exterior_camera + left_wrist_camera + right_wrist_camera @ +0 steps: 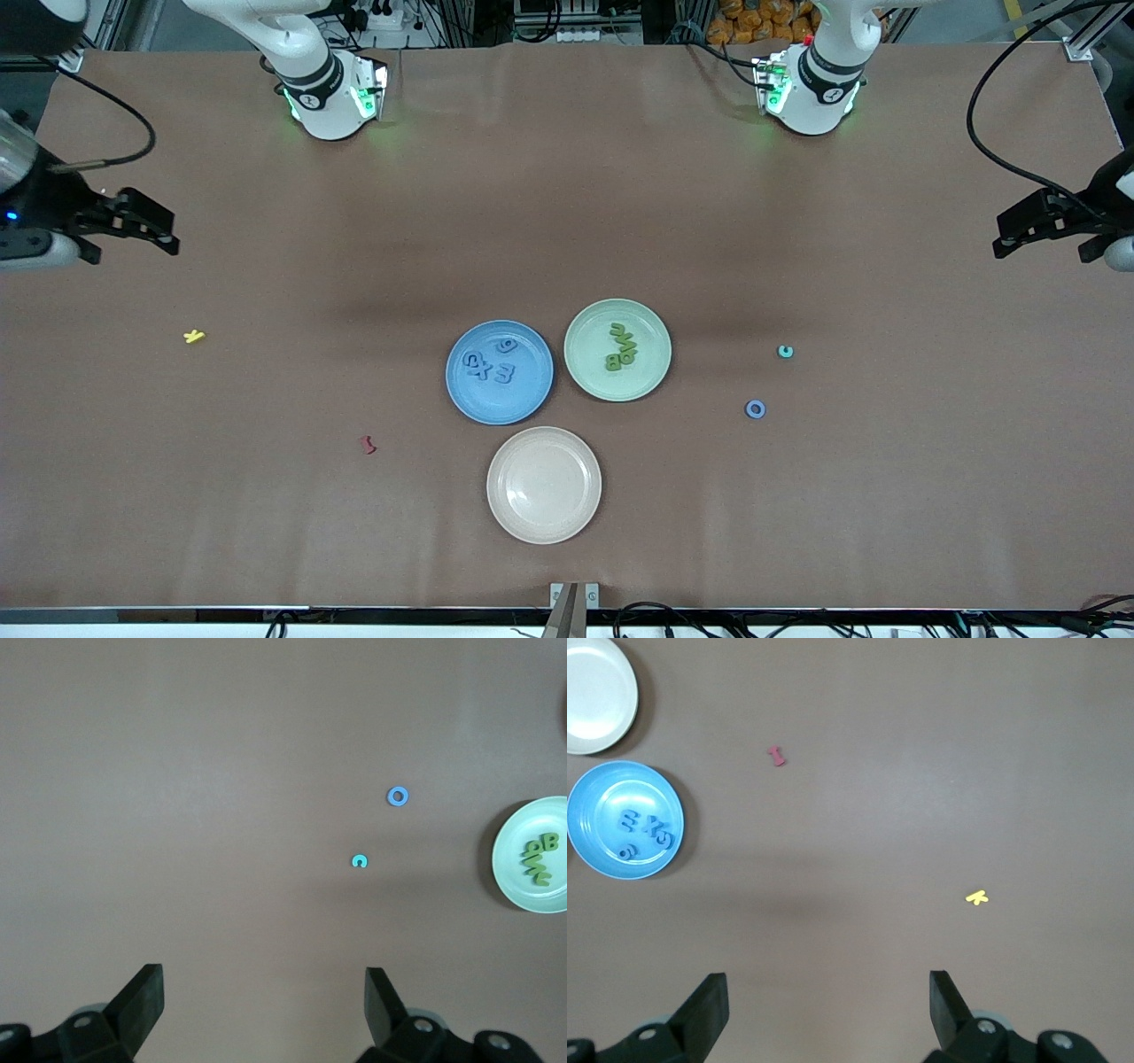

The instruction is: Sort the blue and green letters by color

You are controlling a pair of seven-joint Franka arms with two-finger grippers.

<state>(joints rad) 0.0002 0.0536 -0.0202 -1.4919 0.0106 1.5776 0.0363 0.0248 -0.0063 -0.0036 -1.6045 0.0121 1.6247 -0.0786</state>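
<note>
Both arms cut off at frame edges; blue letters (493, 365) hard to read against blue plate (461, 394), approx. 4. Green letters (622, 346) lay in green plate (645, 377). Blue ring letter (755, 408) on worktop (797, 514), teal letter (785, 352) near it. Left hand (1010, 232) waited over its worktop end, fingers apart, holding nothing; right hand (159, 229) likewise.

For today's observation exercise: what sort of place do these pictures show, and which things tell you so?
Probably a robotics lab. Two white robot arm bases stand on a long table under brown covering, loose black cables run beside it, and a blue plate and green plate hold sorted toy letters.
</note>
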